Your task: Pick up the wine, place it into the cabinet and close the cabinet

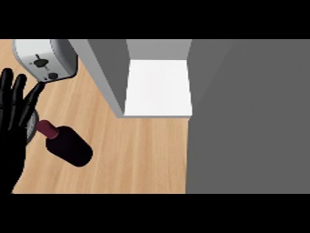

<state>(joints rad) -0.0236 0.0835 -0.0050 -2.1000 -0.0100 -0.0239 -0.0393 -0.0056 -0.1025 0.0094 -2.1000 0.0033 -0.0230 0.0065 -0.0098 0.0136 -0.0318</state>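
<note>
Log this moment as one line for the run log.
left hand: open, resting at left edge | right hand: not in view | wine: on counter, unheld | cabinet: open

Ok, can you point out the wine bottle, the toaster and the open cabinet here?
wine bottle (pixel 70 146), head view, on its dark body.
toaster (pixel 40 52), head view, on its silver casing.
cabinet (pixel 158 86), head view, on the white surface inside it.

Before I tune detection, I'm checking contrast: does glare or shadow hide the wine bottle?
Head view: no glare; the wine bottle is dark, yet stands out against the light wooden counter; no cast shadow beneath it; the cabinet's inside floor is evenly bright white.
</note>
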